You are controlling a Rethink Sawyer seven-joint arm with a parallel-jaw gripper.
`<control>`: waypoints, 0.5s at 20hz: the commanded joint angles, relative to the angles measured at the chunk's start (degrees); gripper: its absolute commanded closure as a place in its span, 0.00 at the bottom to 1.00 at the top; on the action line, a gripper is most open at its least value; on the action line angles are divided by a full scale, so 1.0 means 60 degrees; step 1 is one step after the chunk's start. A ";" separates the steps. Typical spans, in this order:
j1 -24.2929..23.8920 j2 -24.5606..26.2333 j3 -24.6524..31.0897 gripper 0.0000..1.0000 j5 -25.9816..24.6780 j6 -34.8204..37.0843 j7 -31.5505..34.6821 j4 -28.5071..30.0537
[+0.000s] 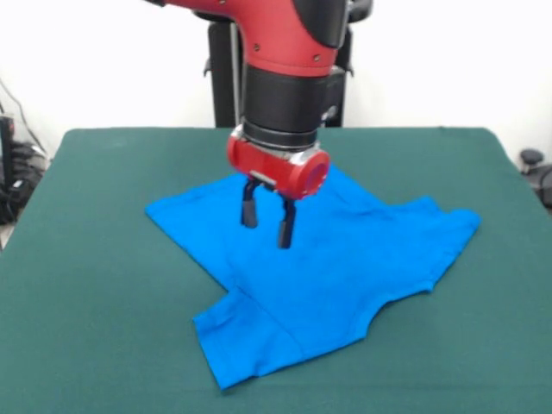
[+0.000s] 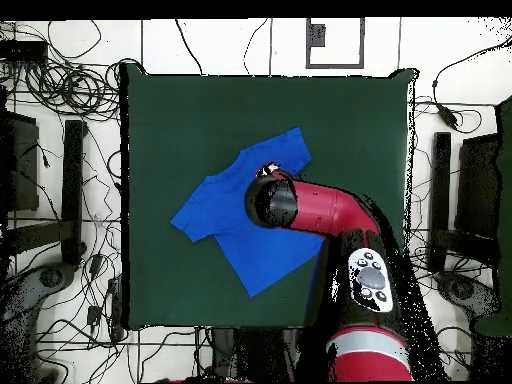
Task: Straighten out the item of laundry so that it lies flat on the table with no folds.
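a: where's the claw right now?

b: hanging straight down from the red arm, its two dark fingers spread apart with nothing between them. the tips hang clearly above the cloth, not close to touching it.

a: and the t-shirt relative to it?

b: directly beneath. the claw is over the upper middle of the shirt, toward the side of it away from the robot. most of the blue cloth spreads away from the claw to the right in the front view.

a: which way does the shirt run?

b: on a diagonal across the table. in the overhead view the t-shirt stretches from a corner at upper right to the hem at lower right, with a sleeve poking left; the arm covers part of its middle there.

a: is it flat?

b: mostly, i'd judge. in the front view the sleeve nearest the camera looks creased along a seam line, and the sleeve at right looks bunched at its edge.

a: so the coming move?

b: likely a sideways move above the shirt with the claw open, to the right in the front view.
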 commanded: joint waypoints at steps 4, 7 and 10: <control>0.0658 -0.0030 0.0536 0.00 0.0960 0.0013 0.1984 0.1580; 0.0734 0.0011 0.0532 0.00 0.1142 -0.0042 0.1998 0.1569; 0.0878 -0.0006 0.0451 0.00 0.1349 0.0019 0.2018 0.1556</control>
